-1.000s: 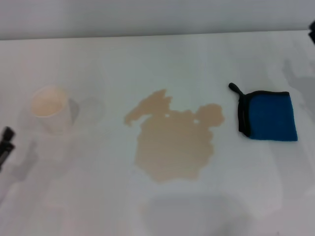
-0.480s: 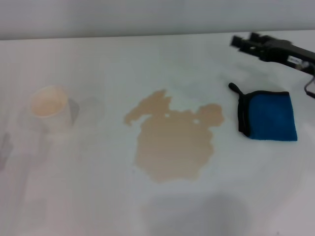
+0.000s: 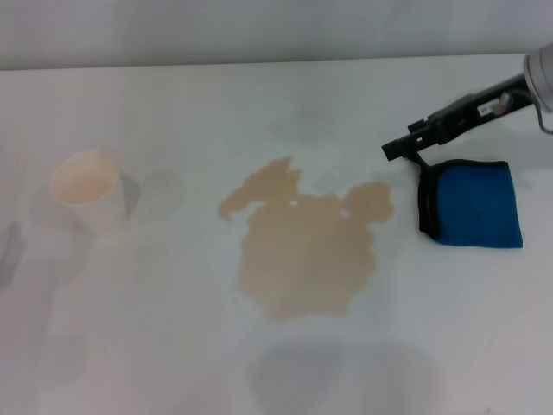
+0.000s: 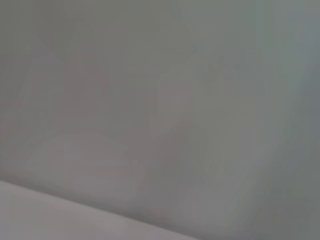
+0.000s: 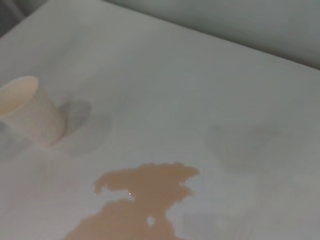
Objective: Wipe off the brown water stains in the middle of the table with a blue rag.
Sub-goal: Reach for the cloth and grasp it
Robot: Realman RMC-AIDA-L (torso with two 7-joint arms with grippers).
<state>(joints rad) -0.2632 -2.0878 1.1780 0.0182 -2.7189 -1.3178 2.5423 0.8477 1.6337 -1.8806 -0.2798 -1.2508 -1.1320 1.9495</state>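
The blue rag (image 3: 473,205) is lying flat on the table (image 3: 259,104), just to the right of the brown water stains (image 3: 304,246) and apart from their lobed edge. The stains are sitting mid-table, and a white paper cup (image 3: 86,192) is standing well to their left.

The right gripper (image 3: 399,147) is reaching in from the right, hanging over the far left corner of the rag where the black loop is sticking out. Its fingers are parted, and it is not holding anything that shows. The left gripper is not appearing in any view; its wrist camera is showing only a blank grey surface.

The rag is looking light, soft and limp, folded roughly square, so it is likely to sag and unfold if lifted by 1 layer. The thicker black-trimmed edge facing the stains, or a pinch through all folded layers, seems the firmer hold. Once wet it is probably going to drag more heavily.
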